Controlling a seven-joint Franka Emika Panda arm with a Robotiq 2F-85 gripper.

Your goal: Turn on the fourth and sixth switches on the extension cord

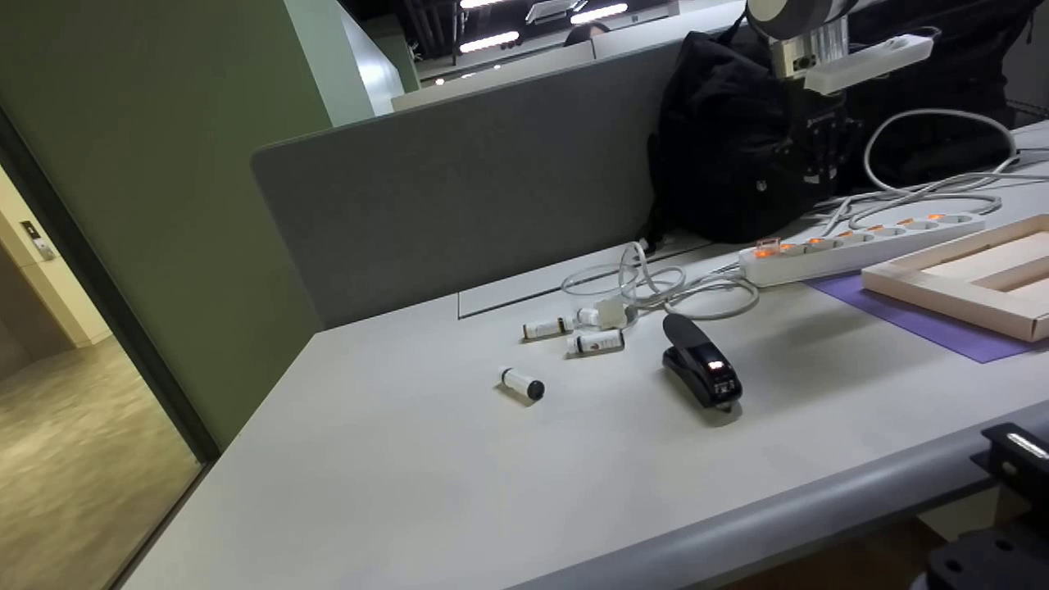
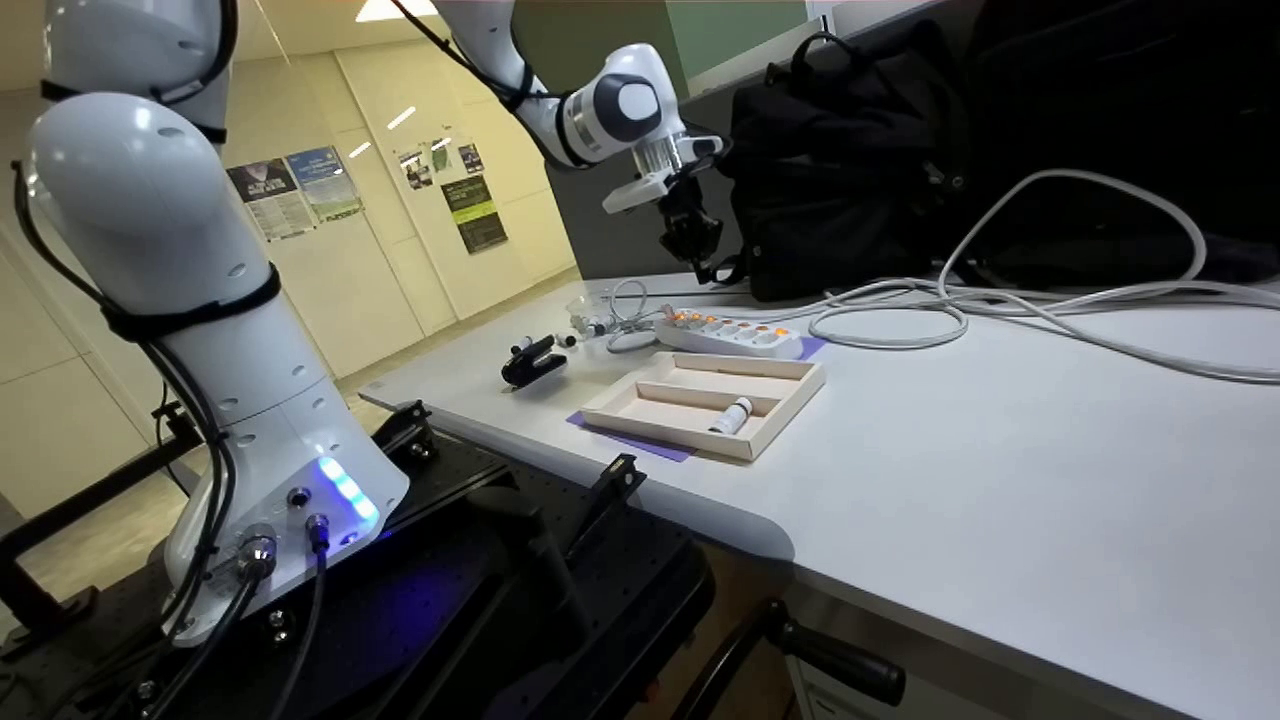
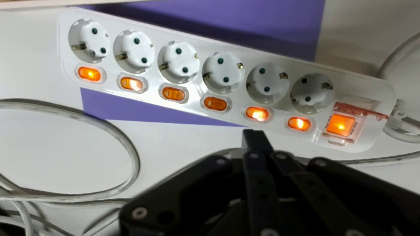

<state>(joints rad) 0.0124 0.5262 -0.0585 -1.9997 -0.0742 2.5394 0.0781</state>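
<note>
Hovering in the wrist view, jaws pressed together, the gripper [image 3: 257, 137] was probably at the pressing step: 2 middle switches [image 3: 215, 103] looked dim, so the 4th likely came next. The extension cord [image 3: 229, 89] slanted lengthwise, square switch [image 3: 341, 125] lower right; in both exterior views it lay on the desk [image 1: 442, 475], that end leftward.

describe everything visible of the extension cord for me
The extension cord, long, narrow, white and plastic-looking, lies flat across a purple sheet on the table. It has six empty round sockets, six oval orange switches (middle two dimmer) and a lit square one where the cable joins. The hand isn't touching it.
</note>
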